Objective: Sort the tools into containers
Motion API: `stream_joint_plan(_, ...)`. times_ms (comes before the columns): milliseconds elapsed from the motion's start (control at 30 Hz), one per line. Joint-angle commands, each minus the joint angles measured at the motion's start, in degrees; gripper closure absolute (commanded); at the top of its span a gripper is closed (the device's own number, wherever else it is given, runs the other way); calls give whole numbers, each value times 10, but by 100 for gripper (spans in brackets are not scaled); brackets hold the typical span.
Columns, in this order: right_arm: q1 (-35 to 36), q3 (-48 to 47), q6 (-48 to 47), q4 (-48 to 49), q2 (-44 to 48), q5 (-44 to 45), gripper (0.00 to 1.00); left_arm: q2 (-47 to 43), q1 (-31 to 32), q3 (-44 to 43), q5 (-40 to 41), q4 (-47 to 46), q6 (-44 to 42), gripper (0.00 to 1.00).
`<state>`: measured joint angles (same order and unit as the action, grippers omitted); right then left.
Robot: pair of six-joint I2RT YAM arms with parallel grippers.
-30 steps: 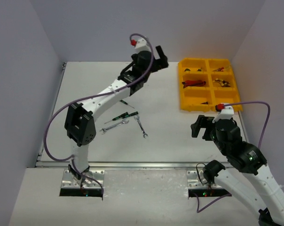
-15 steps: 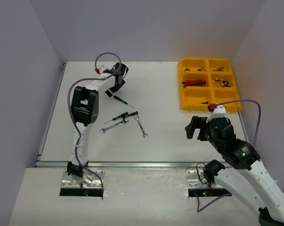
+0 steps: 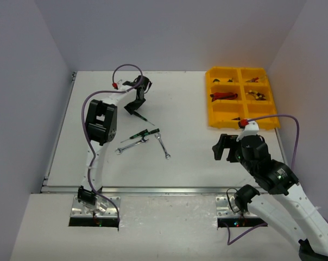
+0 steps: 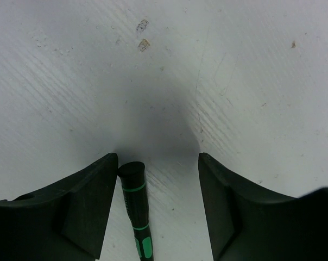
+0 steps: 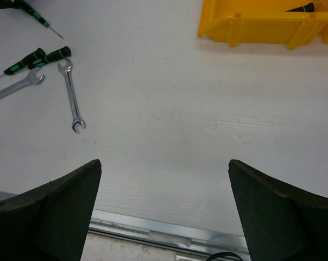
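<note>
**Left gripper straddles a screwdriver, not yet clamped**

Your left arm [image 3: 100,120] is folded sharply. Its upper link rises from the base, the elbow sits high over the left side of the table [image 3: 191,152], and the forearm reaches away toward the far-left area. The wrist bends so that the left gripper [image 3: 135,106] points down at a slant, low over the surface.

In the left wrist view, the fingers stand apart with bare table between them. The butt of a green-banded screwdriver [image 4: 136,212] lies in that gap, hard against one finger [image 4: 82,201] and well clear of the other. The jaws are unclamped and nothing is gripped. The screwdriver lies flat on the table, far to the left of the tray [image 5: 251,24].

Your right arm [image 3: 272,174] leans in from the near right, its forearm angled toward the table's middle. The right gripper [image 5: 164,166] is held above the surface near the tray's front corner, spread wide and holding nothing.

Between the two arms, two more green screwdrivers [image 3: 145,133] and two wrenches [image 3: 163,145] lie loose on the table, close together. A red-and-black tool [image 3: 224,97] already sits in the tray's middle-left compartment. Small tools also show in other compartments, too small to name.
</note>
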<state>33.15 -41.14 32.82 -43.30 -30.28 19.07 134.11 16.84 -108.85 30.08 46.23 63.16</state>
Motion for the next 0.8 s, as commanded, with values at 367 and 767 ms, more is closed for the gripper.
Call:
stream_joint_plan(367,0,12,-1,29,0,7,1,-21,42,67,-9,-4,22,54)
stream_joint_plan(767,1,16,-1,24,19,12,1,0,67,46,-25,-12,17,98)
